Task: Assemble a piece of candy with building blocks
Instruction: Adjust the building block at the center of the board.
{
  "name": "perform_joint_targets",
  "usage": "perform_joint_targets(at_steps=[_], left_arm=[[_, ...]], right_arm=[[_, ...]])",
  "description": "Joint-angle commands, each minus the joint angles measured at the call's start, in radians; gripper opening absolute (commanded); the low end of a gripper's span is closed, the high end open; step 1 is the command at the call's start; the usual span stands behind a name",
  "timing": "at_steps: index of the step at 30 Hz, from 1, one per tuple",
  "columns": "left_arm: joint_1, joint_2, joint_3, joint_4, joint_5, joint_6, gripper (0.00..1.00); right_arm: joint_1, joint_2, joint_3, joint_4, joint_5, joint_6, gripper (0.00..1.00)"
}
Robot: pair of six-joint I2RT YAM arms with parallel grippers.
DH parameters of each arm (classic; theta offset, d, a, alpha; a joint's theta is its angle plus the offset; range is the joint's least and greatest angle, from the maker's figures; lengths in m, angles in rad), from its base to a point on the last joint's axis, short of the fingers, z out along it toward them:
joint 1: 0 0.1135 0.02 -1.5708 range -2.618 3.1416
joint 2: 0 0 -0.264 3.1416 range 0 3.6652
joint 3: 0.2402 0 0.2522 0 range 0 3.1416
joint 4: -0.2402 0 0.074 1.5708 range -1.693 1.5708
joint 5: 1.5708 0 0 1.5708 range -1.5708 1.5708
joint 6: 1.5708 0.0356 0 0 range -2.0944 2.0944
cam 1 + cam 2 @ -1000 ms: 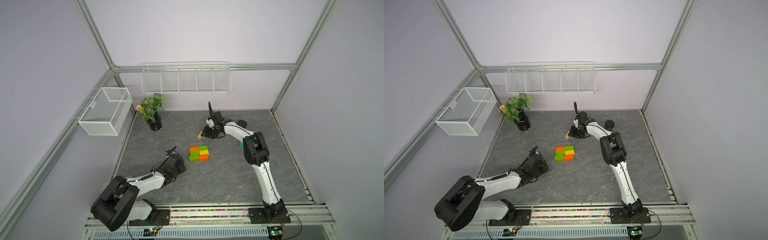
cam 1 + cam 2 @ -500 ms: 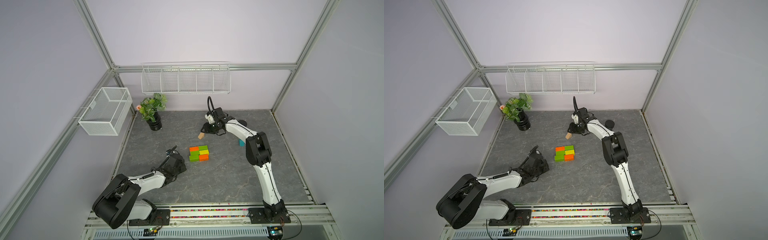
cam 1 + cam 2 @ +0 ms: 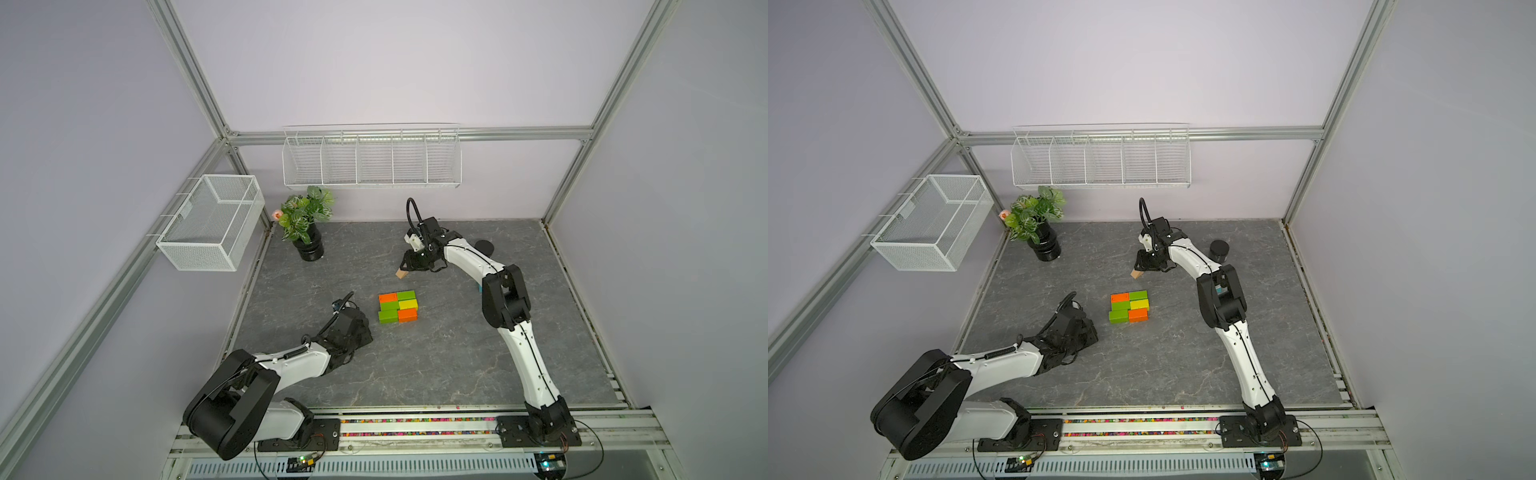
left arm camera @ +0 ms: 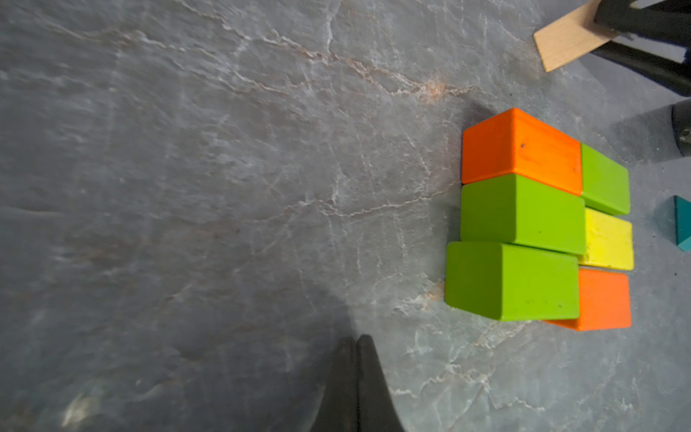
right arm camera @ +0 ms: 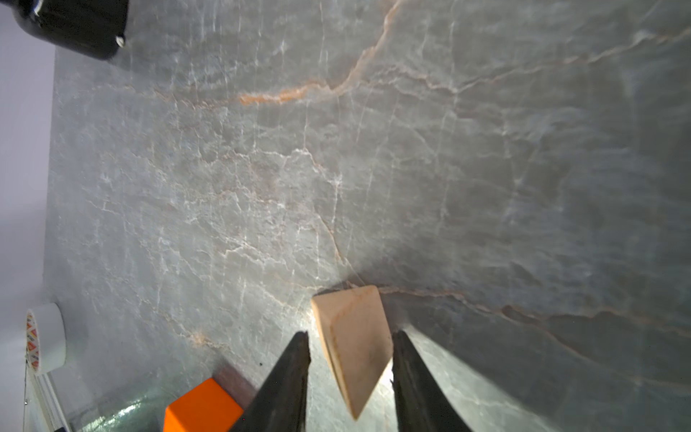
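The right fingers (image 5: 288, 374), slightly narrower than a second ago, straddle the tan wedge (image 5: 355, 336) on the tabletop (image 3: 415, 374). One touches it and the other shows a gap, so there is probably no grip yet. The wedge lies unmoved near the six-brick rectangle (image 3: 397, 306), and neither end piece is placed. The left fingers (image 4: 370, 389) are pressed together, empty. The teal wedge (image 4: 682, 224) is cut off at the frame edge, and the right arm largely hides it in both top views.

A robotics laboratory test cell is shown: a grey marble-patterned counter (image 3: 436, 374) is enclosed by silver aluminium framing (image 3: 519, 134) and plain lilac wall panels (image 3: 395, 62). White-and-black robot arms (image 3: 528, 353) are bolted to a metal rail (image 3: 415, 432) along its front edge, with wiring left exposed.
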Motion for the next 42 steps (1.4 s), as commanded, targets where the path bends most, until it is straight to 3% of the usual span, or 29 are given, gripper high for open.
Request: perform_joint_targets(at_steps=[1, 5, 11, 16, 23, 29, 33, 36, 42], left_arm=[[0.000, 0.032, -0.046, -0.145, 0.019, 0.002, 0.00], [0.000, 0.033, -0.048, -0.146, 0.018, 0.002, 0.00], [0.000, 0.045, -0.046, -0.138, 0.020, 0.002, 0.00], [0.000, 0.056, -0.045, -0.133, 0.021, 0.001, 0.00], [-0.001, 0.065, -0.043, -0.128, 0.024, 0.004, 0.00], [0.000, 0.072, -0.041, -0.125, 0.025, 0.007, 0.00], [0.000, 0.071, -0.043, -0.124, 0.024, 0.007, 0.00], [0.000, 0.072, -0.042, -0.124, 0.025, 0.010, 0.00], [0.000, 0.077, -0.043, -0.118, 0.027, 0.009, 0.00]], right_arm=[[0.009, 0.017, -0.012, -0.022, -0.007, -0.028, 0.37], [0.010, 0.037, -0.012, -0.033, -0.001, -0.030, 0.28], [0.010, 0.049, -0.008, -0.035, 0.020, -0.029, 0.21], [0.009, 0.042, -0.009, -0.035, 0.007, -0.023, 0.07], [-0.020, -0.001, -0.041, -0.011, -0.115, 0.054, 0.07], [-0.078, -0.035, -0.209, 0.240, -0.396, 0.288, 0.07], [-0.092, -0.046, -0.272, 0.303, -0.438, 0.341, 0.07], [-0.109, -0.047, -0.344, 0.468, -0.535, 0.488, 0.07], [-0.118, -0.067, -0.316, 0.297, -0.462, 0.419, 0.07]])
